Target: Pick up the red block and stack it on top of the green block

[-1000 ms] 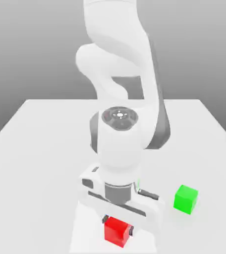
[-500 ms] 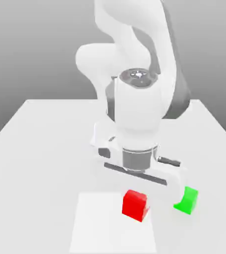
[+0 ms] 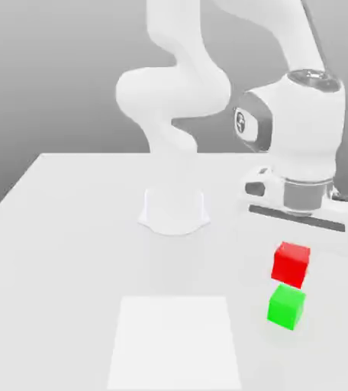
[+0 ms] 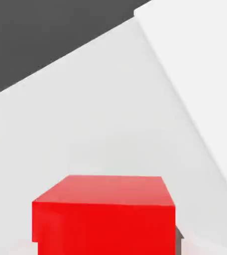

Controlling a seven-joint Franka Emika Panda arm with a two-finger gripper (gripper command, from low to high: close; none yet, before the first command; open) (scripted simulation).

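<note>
The red block [image 3: 291, 263] hangs in the air under my hand, held by my gripper [image 3: 292, 256], which is shut on it. Directly beneath it, with a small gap between them, the green block [image 3: 286, 306] rests on the white table [image 3: 70, 252] at the exterior view's right. The hand view looks down on the red block [image 4: 104, 214], close up, with the table surface behind it.
The arm's round white base [image 3: 174, 210] stands at the middle back of the table. A lighter white square patch [image 3: 175, 341] lies on the table near its front edge, left of the green block.
The red block was lifted off the square patch and carried up and to the exterior view's right; it now hangs just over the green block. The gripper stayed shut on it.
</note>
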